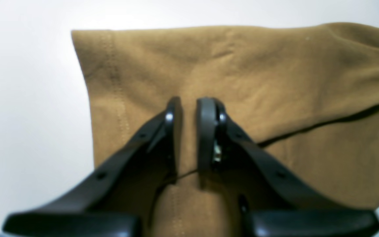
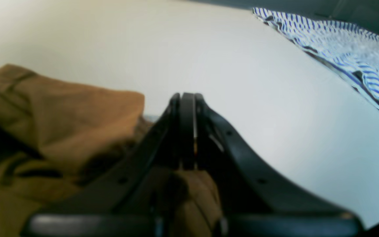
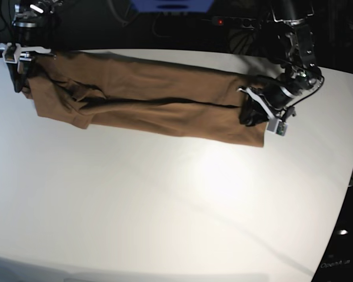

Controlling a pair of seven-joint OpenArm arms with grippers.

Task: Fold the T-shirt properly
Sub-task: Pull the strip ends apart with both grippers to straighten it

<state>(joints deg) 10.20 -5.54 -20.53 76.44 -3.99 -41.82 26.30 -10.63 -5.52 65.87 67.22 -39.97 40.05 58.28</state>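
The brown T-shirt (image 3: 165,106) lies stretched in a long band across the far part of the white table, with a lengthwise fold line along its middle. My left gripper (image 3: 256,114) sits at its right end. In the left wrist view its jaws (image 1: 190,105) stand narrowly apart with a layer of the T-shirt (image 1: 275,82) pinched between them, near a stitched hem. My right gripper (image 3: 17,73) is at the shirt's left end. In the right wrist view it (image 2: 187,97) is pressed shut, with bunched T-shirt (image 2: 61,115) cloth under and between the fingers.
A blue-and-white striped cloth (image 2: 341,49) lies at the table's far edge in the right wrist view. The white table (image 3: 165,205) spreads wide in front of the shirt. Its curved edge (image 3: 348,176) runs down the right side. Dark equipment and cables stand behind.
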